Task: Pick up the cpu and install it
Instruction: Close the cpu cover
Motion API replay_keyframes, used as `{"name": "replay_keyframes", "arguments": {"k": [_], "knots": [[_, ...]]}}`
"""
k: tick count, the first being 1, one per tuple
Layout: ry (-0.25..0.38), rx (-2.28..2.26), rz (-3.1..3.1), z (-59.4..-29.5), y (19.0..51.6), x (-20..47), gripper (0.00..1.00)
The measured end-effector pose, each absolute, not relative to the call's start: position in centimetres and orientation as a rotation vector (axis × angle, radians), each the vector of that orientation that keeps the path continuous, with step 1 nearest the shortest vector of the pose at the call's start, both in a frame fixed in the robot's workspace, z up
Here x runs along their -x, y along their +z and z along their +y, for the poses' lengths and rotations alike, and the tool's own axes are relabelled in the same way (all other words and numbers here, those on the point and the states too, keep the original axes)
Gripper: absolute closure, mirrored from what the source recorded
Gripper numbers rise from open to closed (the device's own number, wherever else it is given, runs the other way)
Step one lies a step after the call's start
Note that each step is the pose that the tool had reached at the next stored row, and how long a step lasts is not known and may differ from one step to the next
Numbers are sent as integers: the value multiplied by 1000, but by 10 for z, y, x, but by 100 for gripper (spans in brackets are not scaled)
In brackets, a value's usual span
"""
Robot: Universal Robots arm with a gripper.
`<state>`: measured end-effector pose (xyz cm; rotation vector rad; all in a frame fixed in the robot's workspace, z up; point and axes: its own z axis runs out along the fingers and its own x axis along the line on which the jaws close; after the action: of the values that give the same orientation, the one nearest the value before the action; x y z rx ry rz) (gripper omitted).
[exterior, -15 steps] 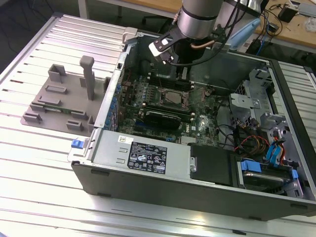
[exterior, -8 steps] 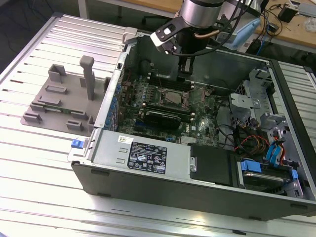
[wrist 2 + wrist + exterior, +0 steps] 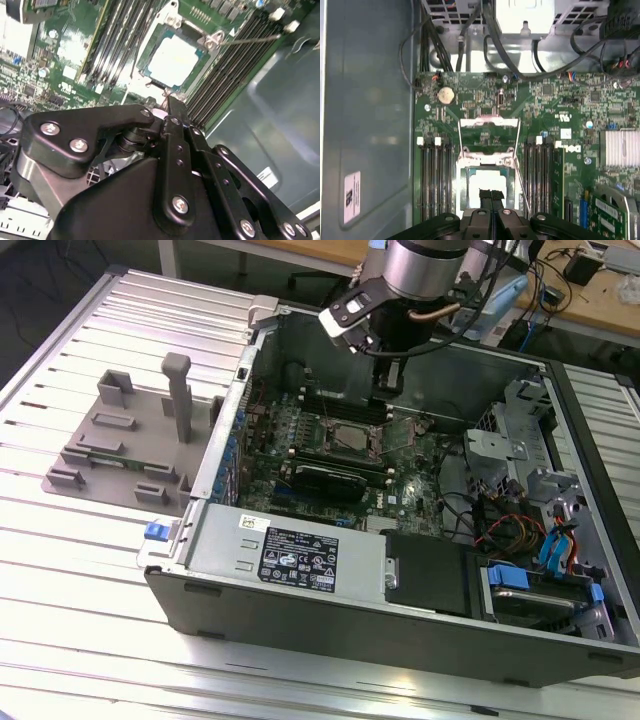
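The cpu lies flat in the motherboard socket, its silver top shining, inside the open computer case. The socket's metal load plate stands flipped open beside it. My gripper hangs well above the cpu with both fingers pressed together and nothing between them. In the second wrist view the gripper tip points down at the socket's corner. The exterior view has the gripper over the back of the board, above the socket.
Memory slots flank the socket on both sides. A power supply runs along the case's front, with cables and drive bays at the exterior view's right. A grey fixture sits on the table at the left.
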<state>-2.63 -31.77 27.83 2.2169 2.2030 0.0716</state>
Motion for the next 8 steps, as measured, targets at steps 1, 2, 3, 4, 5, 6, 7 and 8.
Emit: {"name": "replay_keyframes", "arguments": {"k": [1, 2, 3, 4, 5, 6, 7, 8], "knots": [[71, -2217, 2203, -318, 278, 20, 89], [71, -2217, 2203, -318, 278, 16, 89], [71, -2217, 2203, -318, 278, 13, 89], [70, -2217, 2203, -319, 278, 6, 89], [70, -2217, 2204, -319, 278, 1, 89], [70, -2217, 2204, -319, 278, -3, 89], [70, -2218, 2204, -320, 278, -9, 89], [69, -2218, 2204, -320, 278, -19, 89]]}}
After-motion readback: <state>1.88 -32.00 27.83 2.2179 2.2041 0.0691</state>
